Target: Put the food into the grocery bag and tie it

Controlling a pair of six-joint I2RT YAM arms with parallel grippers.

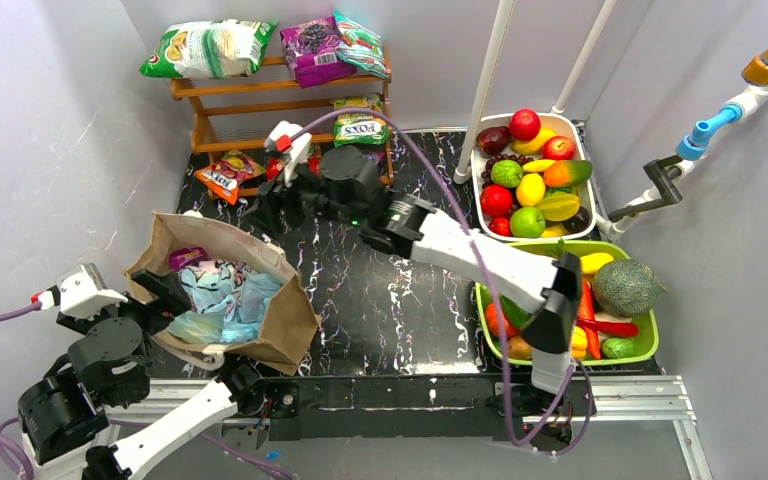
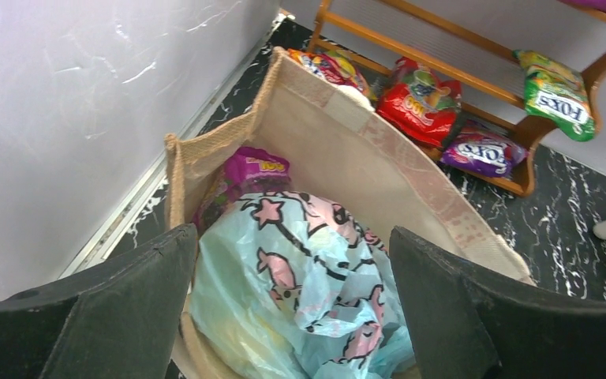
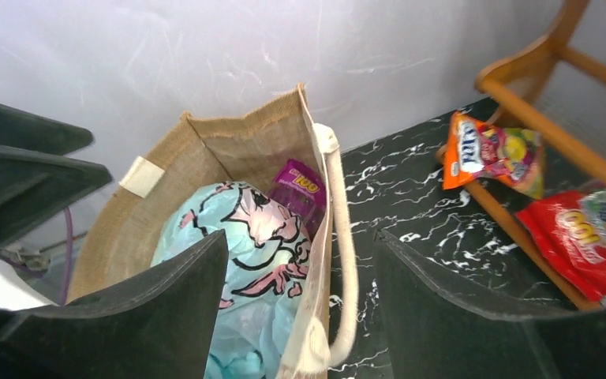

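Table point(image 1: 400, 300): black, marbled, carrying everything below.
Rack point(image 1: 260, 95): wooden, at the far edge, with snack packs on it.
Brown bag point(image 1: 290, 330): stands open at the near left.
Baskets: a white one point(image 1: 476, 180) with fruit point(image 1: 530, 185) and a green one point(image 1: 650, 345) with vegetables point(image 1: 625, 287), both at the right, well apart from the brown bag.
Grocery bag point(image 2: 300, 276): light blue with pink figures, crumpled inside the brown bag; cannot tell if it is tied.
Left gripper point(image 2: 292, 245): jaws spread wide over the grocery bag, holding nothing.
Right gripper point(image 3: 300, 245): jaws wide apart over the brown bag's rim, holding nothing.
Purple pack point(image 2: 256, 170): in the brown bag, beside the grocery bag.
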